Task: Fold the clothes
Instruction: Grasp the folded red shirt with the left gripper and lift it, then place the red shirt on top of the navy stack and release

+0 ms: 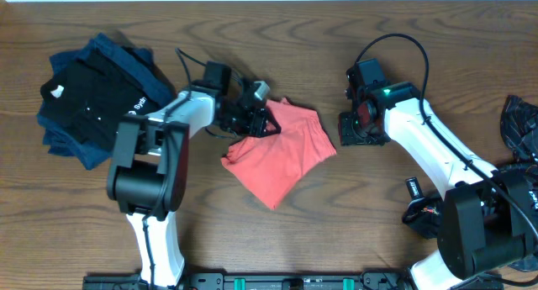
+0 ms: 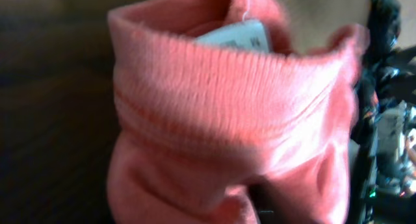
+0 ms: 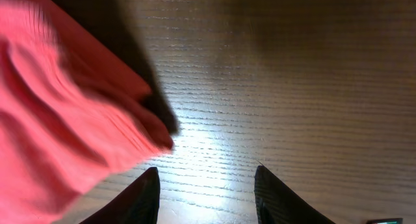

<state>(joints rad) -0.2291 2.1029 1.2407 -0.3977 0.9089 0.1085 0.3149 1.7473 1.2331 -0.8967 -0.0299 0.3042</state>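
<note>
Faint white lettering (image 1: 138, 104) on the black shirt (image 1: 88, 97), too small to read; white tag (image 2: 235, 36) inside the coral shorts, blurred.

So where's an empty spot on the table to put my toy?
Bare table in front of the red shorts, between the two arms. Crowded: mid-table, where left gripper and right gripper flank the shorts, and the dark clothes pile at left.

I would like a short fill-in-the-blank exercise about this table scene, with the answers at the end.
1. The red shorts lie on a table made of ____.
2. The navy-and-black pile lies on the ____ arm's side.
3. The right gripper is ____, with only bare table between its fingers.
Answers: wood; left; open.
</note>
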